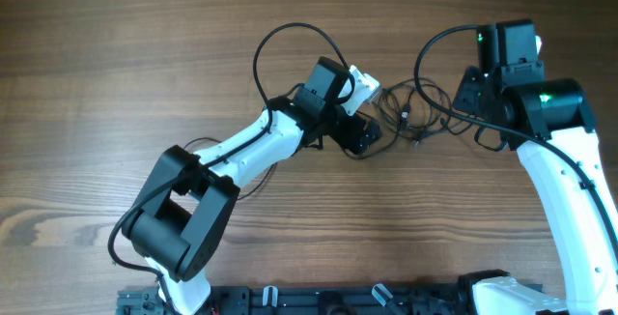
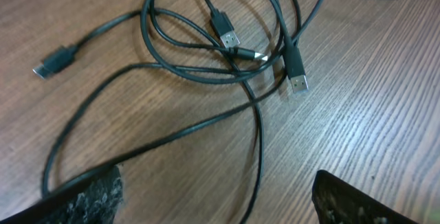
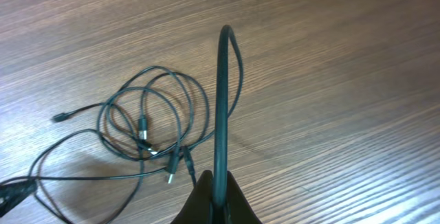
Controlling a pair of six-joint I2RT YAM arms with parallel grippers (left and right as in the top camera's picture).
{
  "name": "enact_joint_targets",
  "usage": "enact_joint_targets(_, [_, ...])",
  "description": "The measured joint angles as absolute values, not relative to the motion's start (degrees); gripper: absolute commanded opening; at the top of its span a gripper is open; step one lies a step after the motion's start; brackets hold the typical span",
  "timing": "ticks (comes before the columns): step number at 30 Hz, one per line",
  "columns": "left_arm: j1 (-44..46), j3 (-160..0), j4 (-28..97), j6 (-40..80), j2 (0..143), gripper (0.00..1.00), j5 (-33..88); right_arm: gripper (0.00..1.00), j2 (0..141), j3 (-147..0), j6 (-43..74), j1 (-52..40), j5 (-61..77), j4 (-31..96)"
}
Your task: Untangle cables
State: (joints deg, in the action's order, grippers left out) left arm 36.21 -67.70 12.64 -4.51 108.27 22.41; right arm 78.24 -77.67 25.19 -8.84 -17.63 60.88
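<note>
Although the overhead view places everything on the wooden table (image 1: 145, 44), it shows the cables (image 1: 410, 112) only as a small dark tangle of thin loops between the two arms and a strand out past the left one. The left gripper (image 1: 359, 137) sits just beside the tangle's left edge and the right gripper (image 1: 471, 91) just beside its right edge. Whether either is parted cannot be told from up here.

From the left wrist comes detail the overhead lacks. The cables (image 2: 206, 66) lie in overlapping loops ahead of the left gripper (image 2: 220, 200). Several plugs (image 2: 297, 73) show: two inside the loops, one off to the left and one at the top right corner. Its fingers (image 2: 89, 196) stand wide apart with nothing pinched. One strand runs down through the gap between them, and another passes at the tip of the finger on the picture's left.

From the right wrist, most of the cables (image 3: 148, 131) lie flat on the wood, ahead and toward the picture's left. The right gripper (image 3: 213, 195) has its fingers pressed together on one strand, which rises from them in a tall narrow loop and drops back to the tangle. Only this view makes that grip plain.
</note>
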Motion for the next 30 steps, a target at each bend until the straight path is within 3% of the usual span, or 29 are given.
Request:
enact_joint_targets(7, [35.6, -67.7, 7.0, -9.2, 108.9, 0.92, 18.7, 0.05, 78.2, -77.7, 23.7, -8.8, -12.6, 60.8])
enact_joint_targets(13, [35.5, -67.7, 7.4, -18.3, 110.7, 0.85, 19.7, 0.05, 78.2, -77.7, 23.1, -8.8, -10.9, 60.8])
enact_joint_targets(14, [35.5, -67.7, 7.4, -19.3, 111.3, 0.79, 20.8, 0.04, 78.2, -77.7, 23.1, -8.8, -10.8, 60.8])
enact_joint_targets(15, [35.5, -67.7, 7.4, -19.9, 111.6, 0.66, 21.2, 0.05, 78.2, -77.7, 23.1, -8.8, -10.5, 60.8])
enact_joint_targets(16, [35.5, -67.7, 7.4, -20.7, 113.0, 0.39, 22.3, 0.04, 78.2, -77.7, 23.0, -8.8, -10.2, 60.7])
enact_joint_targets(17, [35.5, -67.7, 7.5, -21.0, 113.7, 0.05, 22.7, 0.05, 78.2, -77.7, 23.0, -8.8, -10.0, 60.7])
enact_joint_targets(23, [34.7, -67.7, 7.4, -21.5, 114.6, 0.04, 22.1, 0.05, 78.2, -77.7, 23.1, -8.8, -9.8, 60.6])
enact_joint_targets(30, [28.4, -67.7, 14.0, -16.7, 111.5, 0.04, 13.1, 0.06, 80.4, -71.6, 23.1, -8.8, -9.4, 50.3])
